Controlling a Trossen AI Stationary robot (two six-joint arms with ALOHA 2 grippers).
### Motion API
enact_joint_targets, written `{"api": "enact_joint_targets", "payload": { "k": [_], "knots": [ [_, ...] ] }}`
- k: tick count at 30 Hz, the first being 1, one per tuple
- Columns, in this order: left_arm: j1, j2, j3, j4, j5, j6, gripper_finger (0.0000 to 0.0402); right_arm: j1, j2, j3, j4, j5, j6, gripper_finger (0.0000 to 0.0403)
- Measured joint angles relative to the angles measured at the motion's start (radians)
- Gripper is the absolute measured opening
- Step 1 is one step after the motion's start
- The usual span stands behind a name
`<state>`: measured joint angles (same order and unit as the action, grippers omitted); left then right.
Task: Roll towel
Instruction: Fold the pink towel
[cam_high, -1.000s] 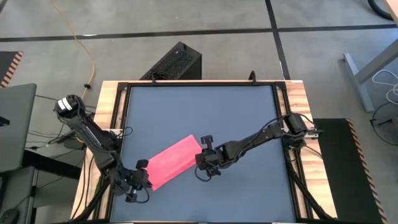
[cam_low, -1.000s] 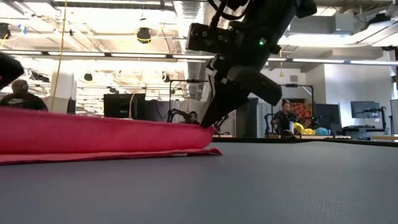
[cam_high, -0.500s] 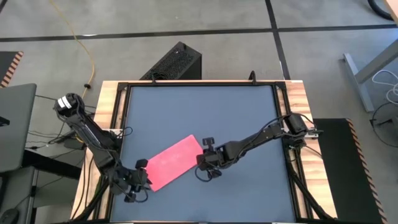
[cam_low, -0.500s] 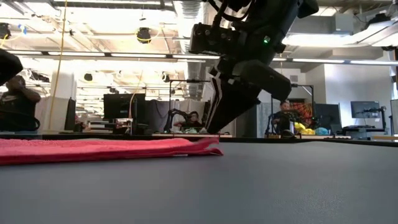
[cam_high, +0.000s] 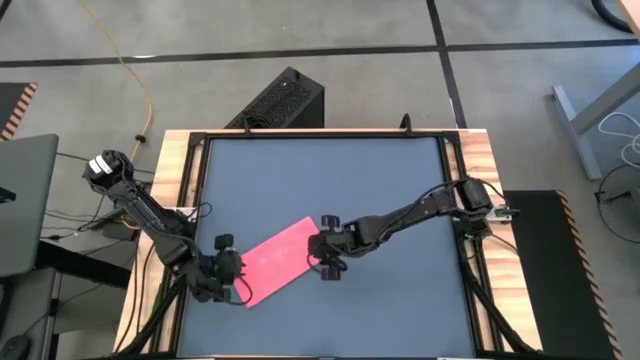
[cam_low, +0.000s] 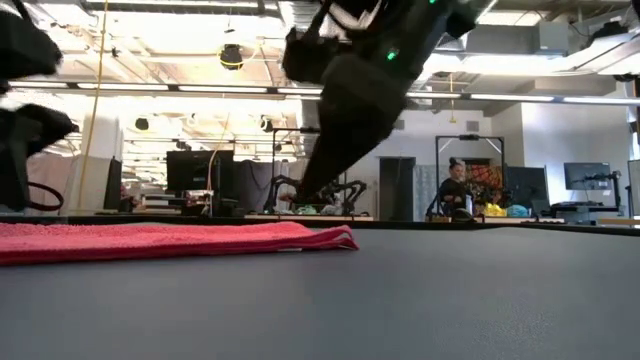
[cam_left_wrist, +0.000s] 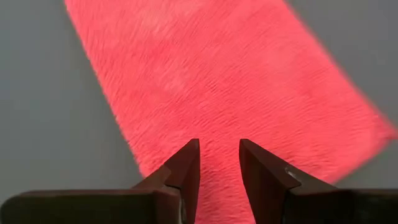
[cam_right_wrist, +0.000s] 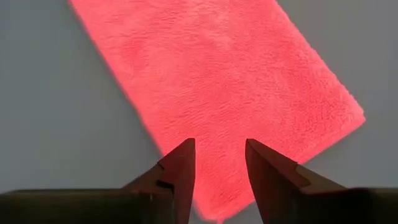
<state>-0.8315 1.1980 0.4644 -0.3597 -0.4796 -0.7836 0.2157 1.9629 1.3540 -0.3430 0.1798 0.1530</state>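
the towel (cam_high: 278, 261), a flat pink terry rectangle, lies askew near the dark grey bench's (cam_high: 330, 180) left front, between the left gripper (cam_high: 228, 270) and right gripper (cam_high: 322, 253), both jaws parted above its ends; a lit workshop lies beyond.

- Bright pink soft fabric towel (cam_right_wrist: 217, 93) lies flat, angled across the dark grey bench (cam_right_wrist: 56, 124).
- Right gripper (cam_right_wrist: 219, 163) jaws stand parted above the towel's near end.
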Motion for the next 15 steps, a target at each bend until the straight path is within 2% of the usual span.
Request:
{"api": "enact_joint_targets", "payload": {
  "k": [4,8,13,15],
  "knots": [
    [0.056,0.000,-0.053,0.009,0.066,-0.003,0.0092,-0.023,0.038,-0.004,0.019,-0.026,0.009,0.0153],
    [0.103,-0.004,-0.093,0.016,0.071,-0.008,0.0082,-0.022,0.066,0.000,0.038,-0.026,0.008,0.0143],
    [0.136,-0.003,-0.095,0.026,0.079,0.012,0.0071,-0.056,0.108,0.001,0.047,0.015,-0.035,0.0134],
    [0.143,-0.003,-0.095,0.045,0.102,0.009,0.0068,-0.082,0.132,0.001,0.063,0.064,-0.075,0.0131]
  ]
}}
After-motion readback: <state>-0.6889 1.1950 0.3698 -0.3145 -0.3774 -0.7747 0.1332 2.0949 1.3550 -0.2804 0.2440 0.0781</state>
